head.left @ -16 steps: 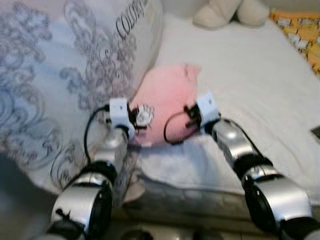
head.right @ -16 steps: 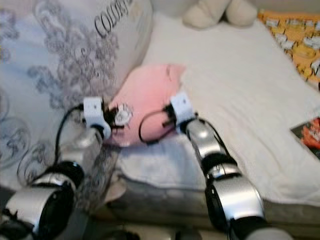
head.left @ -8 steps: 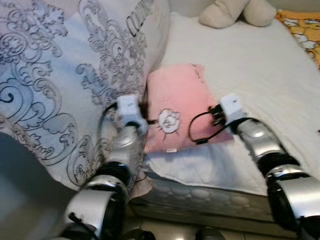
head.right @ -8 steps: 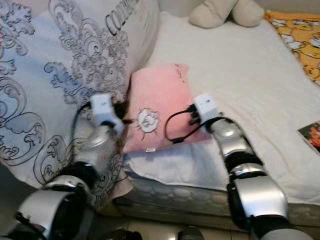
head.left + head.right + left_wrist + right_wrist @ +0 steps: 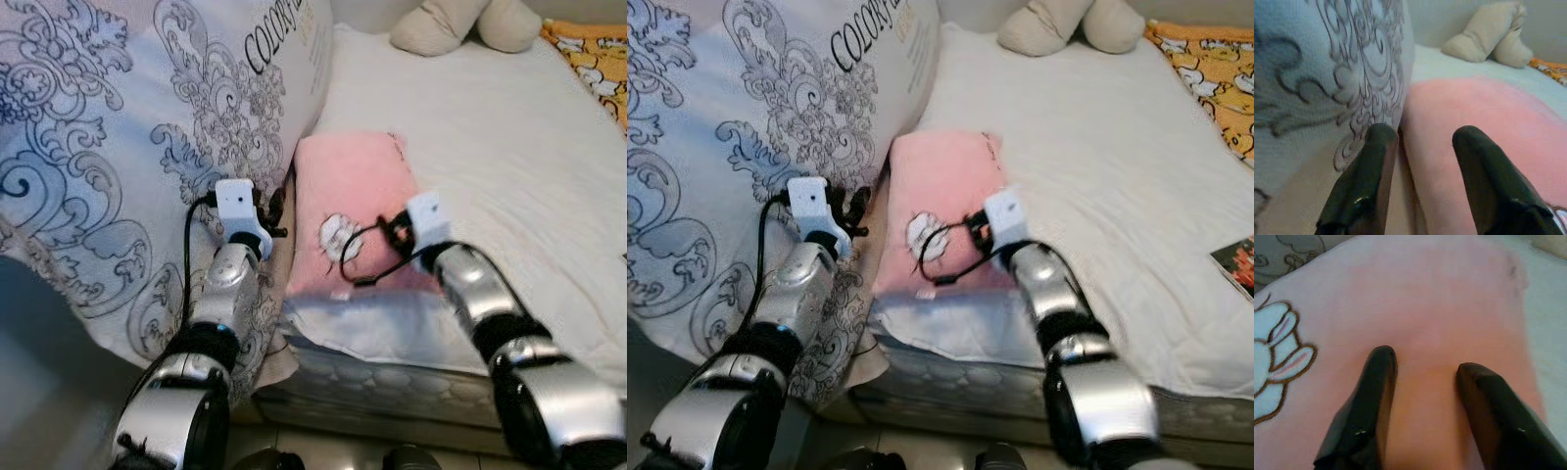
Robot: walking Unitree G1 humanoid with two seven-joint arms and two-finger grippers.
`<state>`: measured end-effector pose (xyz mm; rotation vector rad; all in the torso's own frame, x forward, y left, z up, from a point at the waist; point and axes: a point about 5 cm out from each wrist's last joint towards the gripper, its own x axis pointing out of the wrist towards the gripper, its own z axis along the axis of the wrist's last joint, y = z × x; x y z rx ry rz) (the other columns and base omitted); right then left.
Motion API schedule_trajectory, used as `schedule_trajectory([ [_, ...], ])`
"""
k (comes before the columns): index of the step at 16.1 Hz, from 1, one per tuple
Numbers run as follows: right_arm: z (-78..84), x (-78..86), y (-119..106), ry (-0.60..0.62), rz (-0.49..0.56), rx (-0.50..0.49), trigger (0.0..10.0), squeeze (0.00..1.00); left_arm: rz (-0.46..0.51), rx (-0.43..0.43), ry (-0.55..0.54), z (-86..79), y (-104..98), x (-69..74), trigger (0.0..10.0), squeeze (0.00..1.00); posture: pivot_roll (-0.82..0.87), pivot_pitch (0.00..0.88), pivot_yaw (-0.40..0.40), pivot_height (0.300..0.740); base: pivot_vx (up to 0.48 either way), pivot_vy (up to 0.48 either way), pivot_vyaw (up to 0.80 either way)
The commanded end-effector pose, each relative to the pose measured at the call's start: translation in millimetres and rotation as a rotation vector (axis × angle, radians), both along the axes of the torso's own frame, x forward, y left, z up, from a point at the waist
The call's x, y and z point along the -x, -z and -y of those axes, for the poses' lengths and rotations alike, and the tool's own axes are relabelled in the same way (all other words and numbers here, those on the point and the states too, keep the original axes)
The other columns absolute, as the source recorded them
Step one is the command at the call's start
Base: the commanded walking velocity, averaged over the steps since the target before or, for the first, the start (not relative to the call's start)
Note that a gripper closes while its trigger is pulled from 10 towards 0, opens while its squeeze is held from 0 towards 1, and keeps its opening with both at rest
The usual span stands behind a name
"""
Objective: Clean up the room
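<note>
- Lying flat on the white bed [image 5: 490, 147], pink pillow [image 5: 348, 186] sits near the bed's front edge, its long side against the big patterned grey pillow [image 5: 127, 137].
- White bunny patch [image 5: 338, 235] on the pink pillow's near half, small white tag at its front edge.
- Right hand [image 5: 1425, 372] rests over the pink pillow's near part beside the bunny patch, fingers [image 5: 1378, 382] spread apart, tips on or just above the pink fabric, cannot tell which; nothing gripped.
- Left hand [image 5: 1422, 134] sits at the seam between pink pillow and patterned pillow, fingers [image 5: 1376, 147] apart, holding nothing.
- Beige plush toy [image 5: 460, 24] at the far end of the bed, well apart from the pink pillow.
- Orange printed cloth [image 5: 1215, 69] at the bed's far right side.
</note>
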<state>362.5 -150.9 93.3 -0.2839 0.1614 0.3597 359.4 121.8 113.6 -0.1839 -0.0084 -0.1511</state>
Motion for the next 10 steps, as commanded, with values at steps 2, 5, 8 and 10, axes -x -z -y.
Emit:
schedule_trajectory([
  [2,1.3,-3.0,-32.1,0.015,0.218,-0.007,10.0,0.0,0.122,-0.062,0.005,-7.8,-17.2,10.2,10.0,0.0,-0.15,0.036,0.098,0.74,0.0,0.0,0.0],
  [5,18.9,16.9,-40.7,0.108,0.371,-0.015,10.0,0.0,0.207,-0.166,0.05,0.1,-20.1,35.9,10.0,0.0,-0.14,0.0,0.107,0.74,0.0,0.0,0.0],
  [8,51.9,34.6,-16.4,0.307,0.314,-0.031,10.0,0.0,0.156,-0.16,0.045,-1.4,-8.0,61.3,10.0,0.0,-0.13,0.0,0.131,0.74,0.0,0.0,0.0],
  [10,71.3,36.7,6.3,0.434,0.189,-0.089,10.0,0.0,0.137,-0.177,0.044,-3.5,-7.5,71.6,10.0,0.0,-0.1,0.023,0.149,0.74,0.0,0.0,0.0],
])
